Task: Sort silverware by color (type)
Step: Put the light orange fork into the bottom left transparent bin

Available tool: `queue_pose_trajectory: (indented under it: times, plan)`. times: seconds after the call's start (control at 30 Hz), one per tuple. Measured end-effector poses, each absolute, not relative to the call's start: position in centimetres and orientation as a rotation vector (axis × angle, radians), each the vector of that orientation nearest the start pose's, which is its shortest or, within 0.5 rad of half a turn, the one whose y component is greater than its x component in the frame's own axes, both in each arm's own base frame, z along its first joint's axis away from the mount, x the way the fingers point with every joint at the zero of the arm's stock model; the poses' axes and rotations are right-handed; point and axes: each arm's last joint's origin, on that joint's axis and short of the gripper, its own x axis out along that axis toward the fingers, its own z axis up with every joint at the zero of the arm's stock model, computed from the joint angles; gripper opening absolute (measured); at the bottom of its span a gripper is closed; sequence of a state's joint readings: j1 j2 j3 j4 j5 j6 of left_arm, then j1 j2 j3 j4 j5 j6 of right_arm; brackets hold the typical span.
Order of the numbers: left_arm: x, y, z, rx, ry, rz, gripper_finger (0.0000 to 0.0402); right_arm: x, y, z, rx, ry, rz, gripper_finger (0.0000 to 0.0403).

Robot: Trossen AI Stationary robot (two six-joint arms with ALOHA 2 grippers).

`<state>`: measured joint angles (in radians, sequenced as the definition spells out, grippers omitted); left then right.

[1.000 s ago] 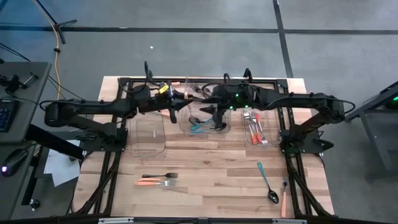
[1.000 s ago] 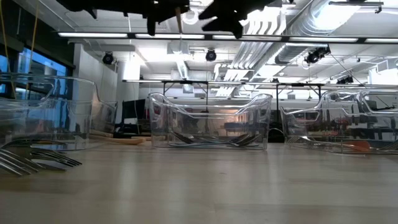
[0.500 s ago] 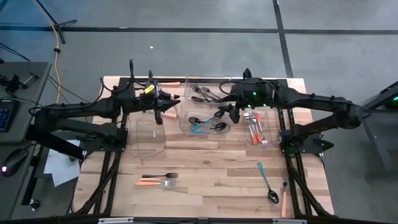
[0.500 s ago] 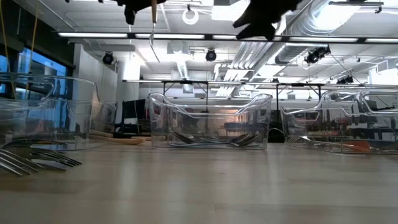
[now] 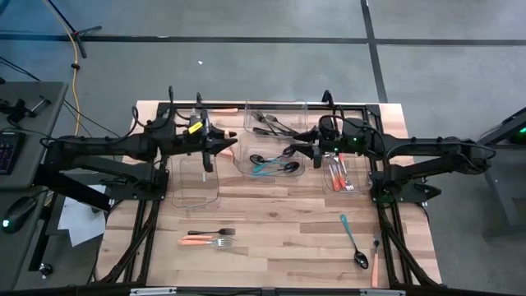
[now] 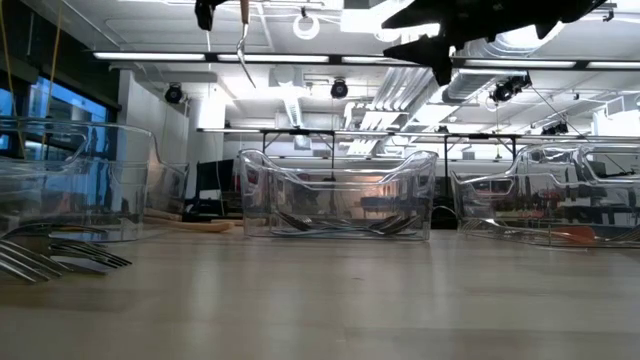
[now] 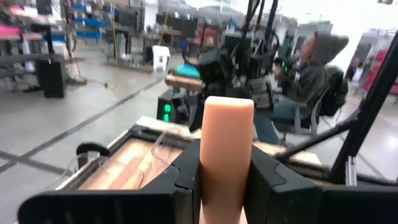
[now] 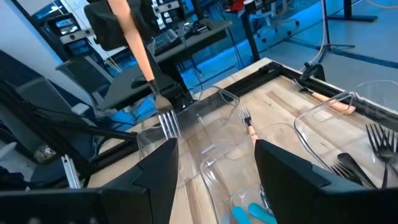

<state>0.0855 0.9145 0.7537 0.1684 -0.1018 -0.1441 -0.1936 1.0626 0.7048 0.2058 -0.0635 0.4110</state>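
The setting is a robotics lab or workshop: exposed ceiling ducts [image 6: 440, 35] and strip lights overhead, a bare concrete floor [image 5: 246, 66], equipment racks, and a person [image 7: 308, 68] seated at a workstation.

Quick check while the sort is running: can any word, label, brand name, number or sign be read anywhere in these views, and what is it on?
No readable text in any view.
Small yellow tag on the dark left arm, above the clear plastic bin: too small to read.
Monitors and shelves in the room behind the table: blurred, nothing legible.
Peach-orange handle of the fork in the left claw: plain, no marking.
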Motion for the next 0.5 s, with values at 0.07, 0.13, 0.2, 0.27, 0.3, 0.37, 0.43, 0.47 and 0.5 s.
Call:
queue_pose_trajectory:
  times: [0.07, 0.13, 0.2, 0.27, 0.3, 0.37, 0.43, 0.47, 0.5]
  plan:
    - [20.2, 2.0, 32.7, -0.146, -0.053, 0.198, 0.0057, 23.4, -4.4, 29.0, 0.429, 0.12, -0.159, 0.0197]
    - [19.7, 1.9, 31.8, -0.165, -0.094, 0.212, 0.0057, 23.3, -4.4, 29.0, 0.416, 0.12, -0.158, 0.0197]
    - [19.0, 1.9, 31.1, -0.186, -0.13, 0.219, 0.0057, 23.3, -4.4, 29.1, 0.401, 0.118, -0.156, 0.0197]
    - [18.3, 1.9, 30.7, -0.193, -0.153, 0.218, 0.0057, 23.3, -4.4, 29.1, 0.392, 0.118, -0.155, 0.0197]
    - [18.1, 1.8, 30.7, -0.194, -0.161, 0.218, 0.0057, 23.3, -4.4, 29.1, 0.379, 0.119, -0.155, 0.0197]
    - [17.6, 1.8, 30.9, -0.194, -0.179, 0.216, 0.0057, 23.3, -4.4, 29.1, 0.352, 0.121, -0.153, 0.0197]
    - [17.4, 1.8, 31.0, -0.195, -0.189, 0.223, 0.0057, 23.3, -4.4, 29.1, 0.333, 0.123, -0.152, 0.0197]
    - [17.3, 1.8, 31.1, -0.195, -0.193, 0.226, 0.0057, 23.3, -4.4, 29.1, 0.327, 0.123, -0.151, 0.0197]
    - [17.2, 1.8, 31.2, -0.195, -0.197, 0.227, 0.0057, 23.3, -4.4, 29.1, 0.326, 0.123, -0.151, 0.0197]
